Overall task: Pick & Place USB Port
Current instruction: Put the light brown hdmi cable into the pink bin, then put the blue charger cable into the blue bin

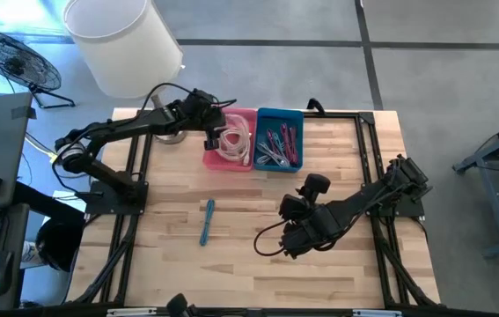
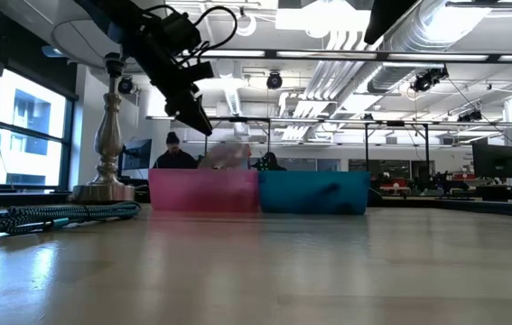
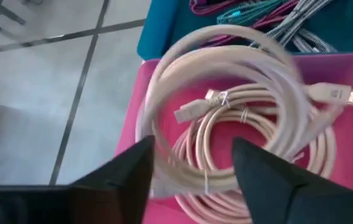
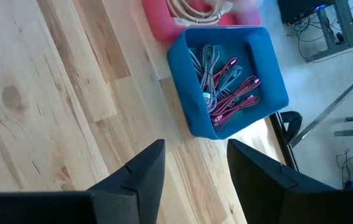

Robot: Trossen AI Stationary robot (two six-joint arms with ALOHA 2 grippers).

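Bins stand side by side at the far edge of the tabletop (image 1: 231, 264), touching each other. On the left is the pink bin (image 1: 223, 163), and it holds pale beige cables (image 1: 236, 141) wound in loose coils; in the left wrist view one coil (image 3: 226, 68) looks blurred above the others, and a flat beige USB plug (image 3: 350, 96) lies near the bin wall. Whether this coil hangs free or rests on the pile, I cannot tell. The left gripper (image 1: 211, 136) hovers over this bin with its fingers (image 3: 126, 171) spread apart, grasping nothing. On the right is the blue bin (image 1: 280, 163), which contains thin braided cables (image 4: 226, 87) in pink, grey and teal, lying in a mixed bundle.

A lamp with a white shade (image 1: 121, 44) stands on a metal base (image 2: 107, 190) at the far left corner. A teal braided cable (image 1: 207, 220) lies alone on the wood, between the middle and the near edge, well apart from both bins. The right gripper (image 1: 297, 233) waits well above the near right part of the tabletop, its fingers (image 4: 139, 171) released and empty.
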